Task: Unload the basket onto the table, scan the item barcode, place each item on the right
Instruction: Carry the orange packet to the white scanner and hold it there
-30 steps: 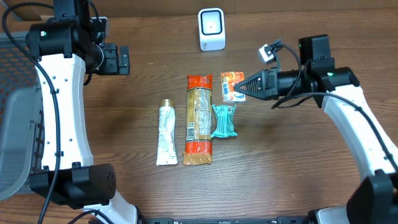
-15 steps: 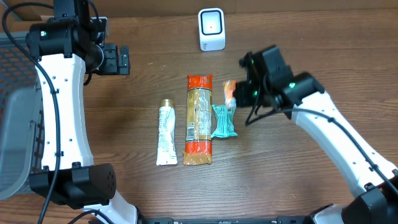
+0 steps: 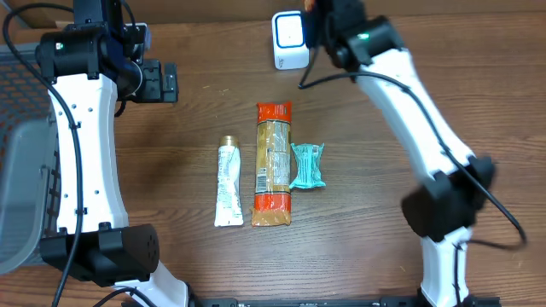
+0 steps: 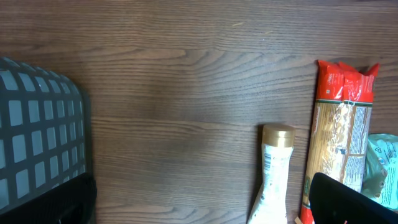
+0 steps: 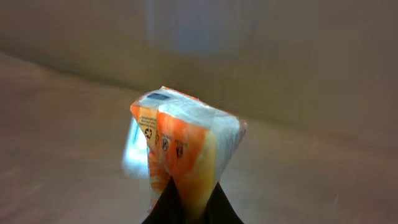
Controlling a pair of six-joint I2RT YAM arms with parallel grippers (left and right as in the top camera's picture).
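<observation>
**Tabletop** (image 3: 171, 256): brown wood grain, carrying all loose goods.

**Right arm** (image 3: 409, 94): white, reaching up to the far edge, its wrist just right of the scanner (image 3: 290, 40).

**Left arm** (image 3: 85, 145): white, standing well left of the scanner.

**Basket** (image 3: 17, 188): grey mesh, at the edge furthest left of the scanner, partly out of view.

**Pasta packet** (image 3: 273, 164): long, with red ends and a clear middle. It lies flat on the near side of the scanner and slightly left of it, lengthwise toward the robot.

**Tube** (image 3: 227, 182): white with a gold cap, cap end toward the scanner's side. It lies further left of the scanner than the pasta packet, just beside it and apart.

**Teal packet** (image 3: 308, 165): crinkled, on the near side of the scanner and slightly right of it, touching or nearly touching the pasta packet.

**Scanner**: a small white upright unit with a dark-rimmed face.

**Orange packet** (image 5: 183, 155): the task item, orange and white. It is held in the air by its lower end beside the scanner. The wrist view is blurred and the print is too small to read.

**Right claw** (image 5: 189, 211): clamped on the orange packet.

**Left claw** (image 3: 160, 81): fingers spread wide apart and holding nothing, hanging left of the scanner.
</observation>
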